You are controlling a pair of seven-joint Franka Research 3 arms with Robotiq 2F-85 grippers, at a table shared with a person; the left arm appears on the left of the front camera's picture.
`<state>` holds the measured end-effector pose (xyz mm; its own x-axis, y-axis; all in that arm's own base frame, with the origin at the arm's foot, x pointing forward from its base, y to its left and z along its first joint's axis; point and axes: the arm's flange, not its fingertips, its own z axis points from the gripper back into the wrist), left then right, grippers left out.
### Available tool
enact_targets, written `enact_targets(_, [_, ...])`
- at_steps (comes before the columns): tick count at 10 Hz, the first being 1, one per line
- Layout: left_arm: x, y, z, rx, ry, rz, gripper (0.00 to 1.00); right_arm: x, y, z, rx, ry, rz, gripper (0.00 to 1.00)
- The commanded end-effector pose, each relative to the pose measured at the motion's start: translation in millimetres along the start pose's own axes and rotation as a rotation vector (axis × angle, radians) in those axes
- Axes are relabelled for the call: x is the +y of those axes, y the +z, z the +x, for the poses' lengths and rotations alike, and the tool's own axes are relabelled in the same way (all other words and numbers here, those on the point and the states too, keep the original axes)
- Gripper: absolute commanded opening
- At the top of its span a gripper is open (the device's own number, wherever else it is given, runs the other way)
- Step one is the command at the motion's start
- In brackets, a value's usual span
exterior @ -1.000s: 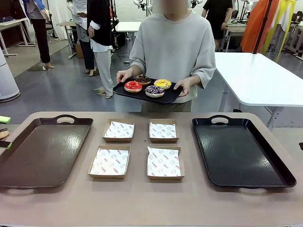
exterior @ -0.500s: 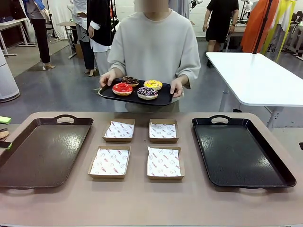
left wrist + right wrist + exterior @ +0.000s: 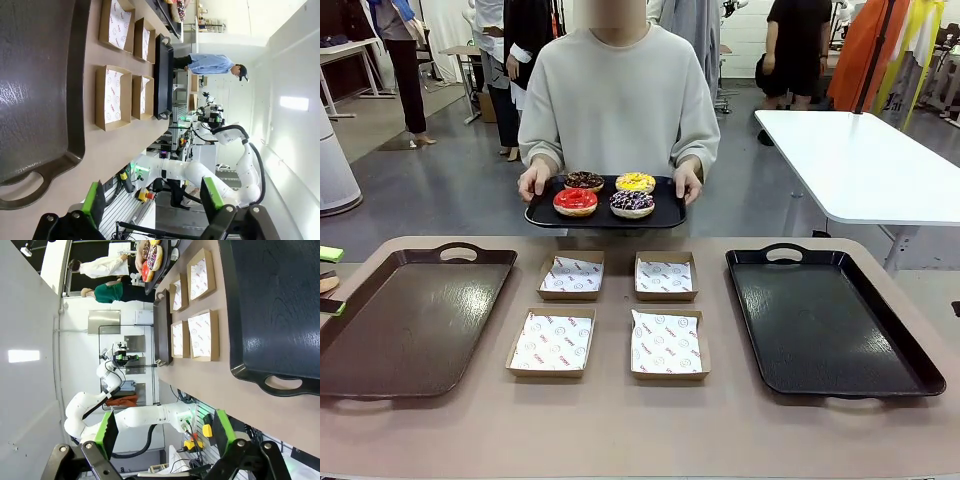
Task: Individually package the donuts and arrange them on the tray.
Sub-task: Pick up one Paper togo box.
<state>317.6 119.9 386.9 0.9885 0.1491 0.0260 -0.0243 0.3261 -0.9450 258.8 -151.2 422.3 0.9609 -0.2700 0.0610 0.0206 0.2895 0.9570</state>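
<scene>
now that the person (image 3: 618,100) has carried the donuts (image 3: 632,202) to the 12 o'clock edge of the surface (image 3: 620,430), boxing can likely start; left claw (image 3: 152,198) and right claw (image 3: 166,432) hang spread, empty.

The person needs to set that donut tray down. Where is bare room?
The wide table strip nearest the robot, below the four boxes, is bare. So are the brown tray and black tray. The middle, between them, is crowded with boxes.

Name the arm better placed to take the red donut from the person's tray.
Left, probably. The red donut sits on the robot-left half of the held tray; left gripper and right gripper are both open and empty.
</scene>
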Motion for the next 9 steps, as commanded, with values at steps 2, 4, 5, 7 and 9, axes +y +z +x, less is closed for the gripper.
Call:
enact_targets(2, [-0.7, 0.4, -0.5, 0.000, 0.012, 0.000, 1.00, 0.0, 0.2, 0.7, -0.006, 0.003, -0.007, 1.00])
enact_targets(4, [-0.7, 0.4, -0.5, 0.000, 0.012, 0.000, 1.00, 0.0, 0.2, 0.7, -0.006, 0.003, -0.007, 1.00])
enact_targets(5, [-0.7, 0.4, -0.5, 0.000, 0.012, 0.000, 1.00, 0.0, 0.2, 0.7, -0.006, 0.003, -0.007, 1.00])
enact_targets(7, [-0.7, 0.4, -0.5, 0.000, 0.012, 0.000, 1.00, 0.0, 0.2, 0.7, -0.006, 0.003, -0.007, 1.00])
enact_targets(9, [-0.7, 0.4, -0.5, 0.000, 0.012, 0.000, 1.00, 0.0, 0.2, 0.7, -0.006, 0.003, -0.007, 1.00])
